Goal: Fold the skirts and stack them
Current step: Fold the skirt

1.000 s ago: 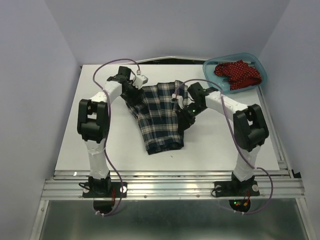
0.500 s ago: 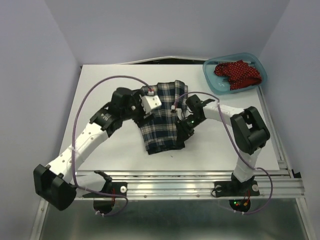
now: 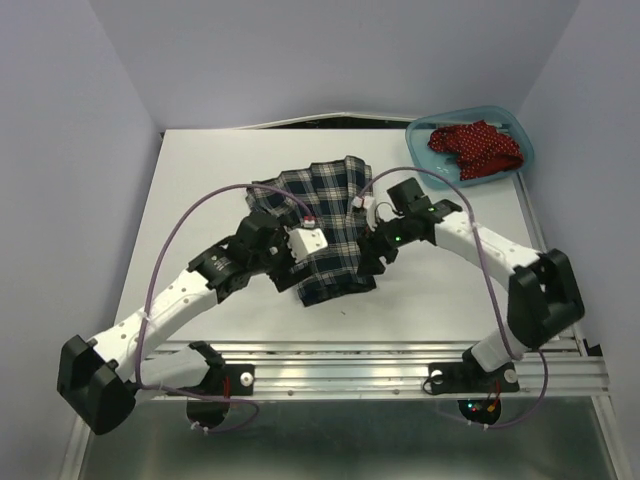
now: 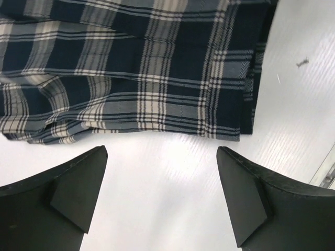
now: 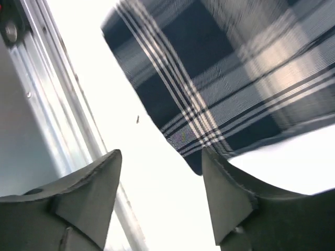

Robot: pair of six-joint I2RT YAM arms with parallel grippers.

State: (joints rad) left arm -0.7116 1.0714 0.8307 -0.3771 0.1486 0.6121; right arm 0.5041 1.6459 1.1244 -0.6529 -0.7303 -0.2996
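The plaid skirt (image 3: 320,215) lies flat in the middle of the white table, navy and grey with thin white lines. It also shows in the left wrist view (image 4: 136,73) and in the right wrist view (image 5: 225,78). My left gripper (image 3: 285,275) is open and empty at the skirt's near left edge, its fingers (image 4: 68,183) over bare table just short of the hem. My right gripper (image 3: 372,262) is open and empty at the skirt's near right corner, its fingers (image 5: 230,193) beside the corner. The red dotted skirt (image 3: 475,145) lies crumpled in the teal tub.
The teal plastic tub (image 3: 418,150) stands at the back right corner of the table. A metal rail (image 3: 340,350) runs along the near table edge and shows in the right wrist view (image 5: 42,104). Grey walls close in the table on three sides.
The left arm has swung from the skirt's far end down toward its near end. The left arm rose higher over the table. The skirt's top left now lies uncovered.
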